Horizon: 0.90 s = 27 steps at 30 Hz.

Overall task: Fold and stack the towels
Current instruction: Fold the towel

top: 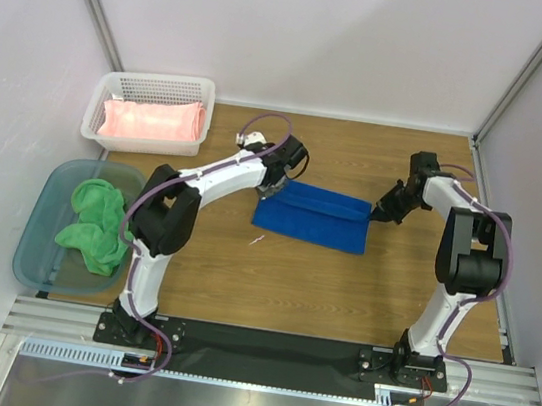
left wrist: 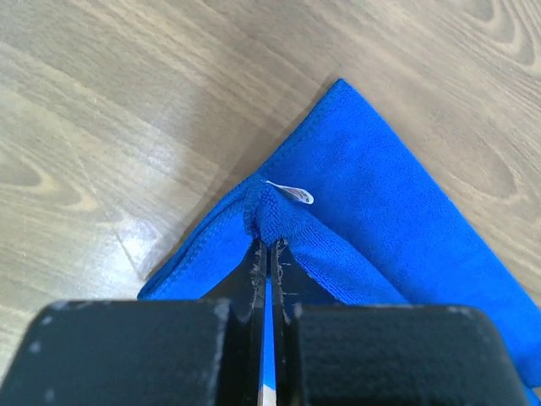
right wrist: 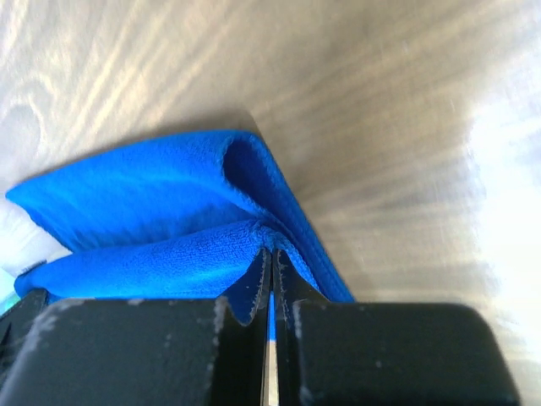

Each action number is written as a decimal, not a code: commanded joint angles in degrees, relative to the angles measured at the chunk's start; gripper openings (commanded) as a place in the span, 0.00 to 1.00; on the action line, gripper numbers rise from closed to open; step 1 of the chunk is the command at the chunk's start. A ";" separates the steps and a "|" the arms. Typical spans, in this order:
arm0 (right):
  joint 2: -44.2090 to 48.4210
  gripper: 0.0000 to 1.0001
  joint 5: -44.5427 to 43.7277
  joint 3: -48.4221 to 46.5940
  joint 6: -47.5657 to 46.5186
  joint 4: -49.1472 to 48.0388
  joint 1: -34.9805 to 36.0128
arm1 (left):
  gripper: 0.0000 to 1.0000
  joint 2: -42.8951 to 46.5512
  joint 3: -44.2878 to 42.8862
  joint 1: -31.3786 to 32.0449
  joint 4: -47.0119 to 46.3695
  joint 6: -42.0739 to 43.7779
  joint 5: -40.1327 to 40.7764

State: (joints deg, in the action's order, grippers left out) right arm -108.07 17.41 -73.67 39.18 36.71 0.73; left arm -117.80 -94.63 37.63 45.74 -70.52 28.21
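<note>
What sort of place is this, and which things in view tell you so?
Probably a robot lab cell: white panel walls enclose a wooden table, the left arm and right arm are bolted to a metal rail, and both grip a blue towel.

The top external camera sits high above and behind the arm bases, facing down and toward the far wall. It takes in the whole wooden table (top: pixel 339 293), from the white basket (top: pixel 95 120) at far left to the teal tub (top: pixel 33 230) at near left. Each wrist camera sits just behind its own fingers and looks along them from very close. The one behind the left gripper (left wrist: pixel 269 247) frames the left end of the blue towel (left wrist: pixel 380 211), the one behind the right gripper (right wrist: pixel 269 252) its right end. All three views share that towel and the wood beside it.
</note>
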 commanded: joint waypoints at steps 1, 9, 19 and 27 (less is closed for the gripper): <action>-1.79 0.00 -1.15 -3.49 -0.33 -1.73 -0.29 | 0.00 -1.46 -3.01 -1.33 1.20 1.26 2.91; -4.69 0.00 0.16 -5.17 1.51 -2.52 -1.77 | 0.08 -6.56 -9.24 -2.82 1.82 2.40 0.62; -6.45 0.36 2.89 -11.49 4.06 -7.95 -2.23 | 0.52 -8.59 -15.14 -5.54 -1.78 3.46 -1.22; -10.49 0.43 6.32 -18.43 6.79 -13.77 -2.58 | 0.76 -9.12 -19.27 -6.95 -9.42 10.74 -3.15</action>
State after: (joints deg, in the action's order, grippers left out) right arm -117.36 21.78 -88.49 44.49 26.63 -1.52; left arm -127.22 -110.30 31.22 41.32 -64.97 26.09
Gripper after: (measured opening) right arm 0.424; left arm 0.746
